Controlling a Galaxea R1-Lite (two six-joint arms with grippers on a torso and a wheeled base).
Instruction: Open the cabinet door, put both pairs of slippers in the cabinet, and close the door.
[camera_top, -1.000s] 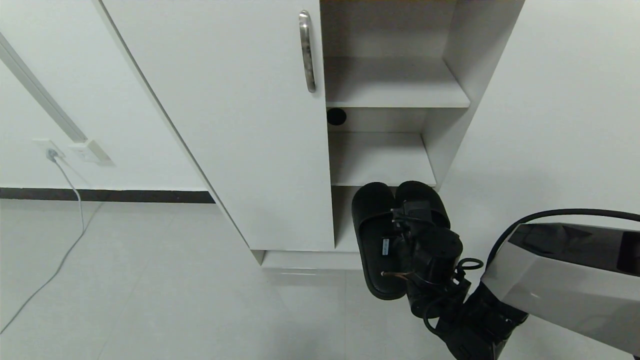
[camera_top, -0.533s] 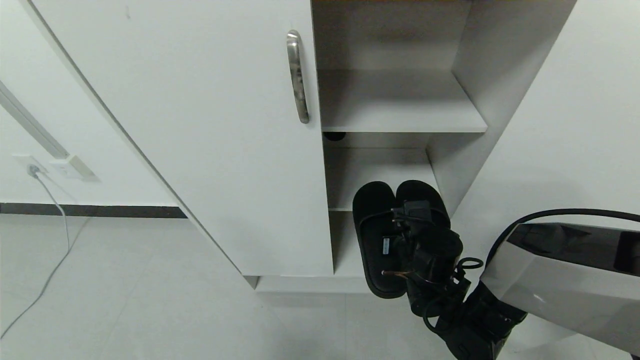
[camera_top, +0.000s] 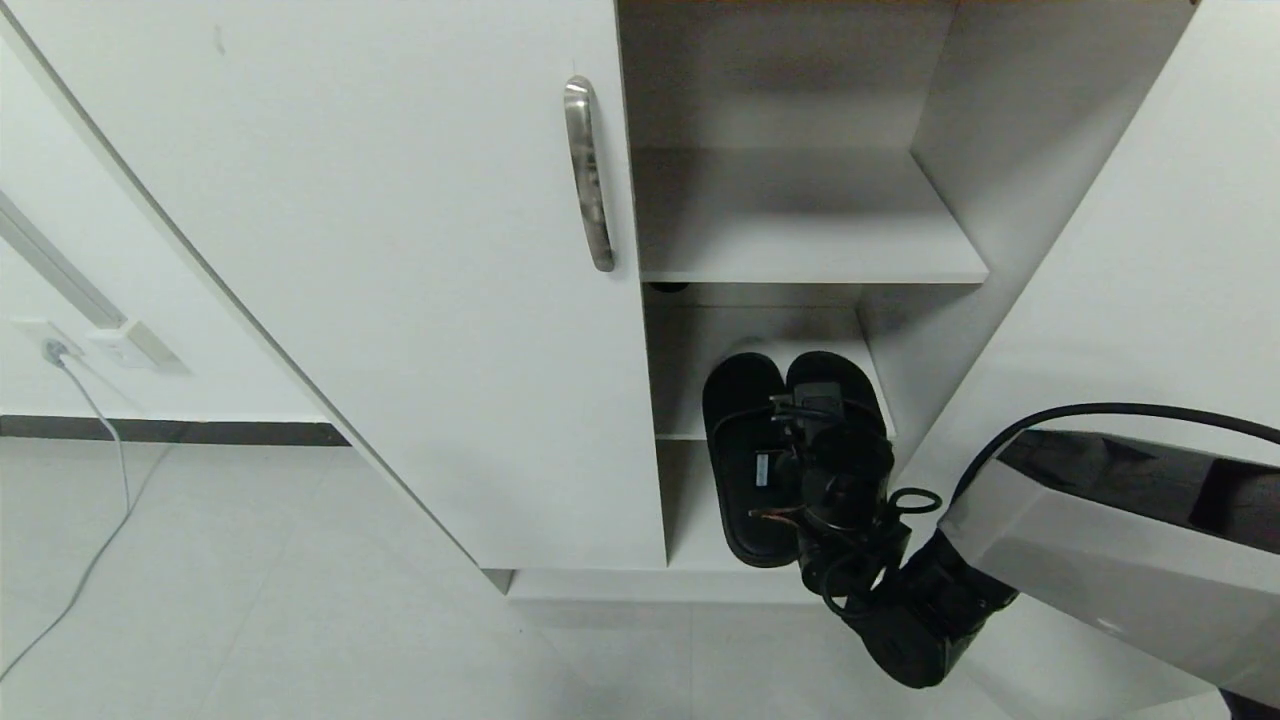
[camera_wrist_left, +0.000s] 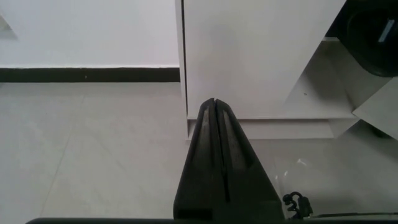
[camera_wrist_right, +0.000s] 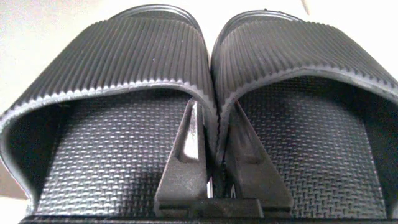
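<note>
My right gripper is shut on a pair of black slippers, pinching their inner edges together. In the right wrist view the gripper sits between the two ribbed straps of the slippers. The pair hangs toes up in front of the white cabinet's open right half, level with the middle shelf and the bottom compartment. The left cabinet door with its metal handle is closed. My left gripper is shut and holds nothing, low over the floor before the cabinet's base.
The upper shelf is bare. The open right door stands close on the right of the opening. A wall socket with a grey cable is at the far left, over light floor tiles.
The whole head view has shifted as the camera came nearer the cabinet. My right gripper with the slippers now stands closer to the open compartment.
</note>
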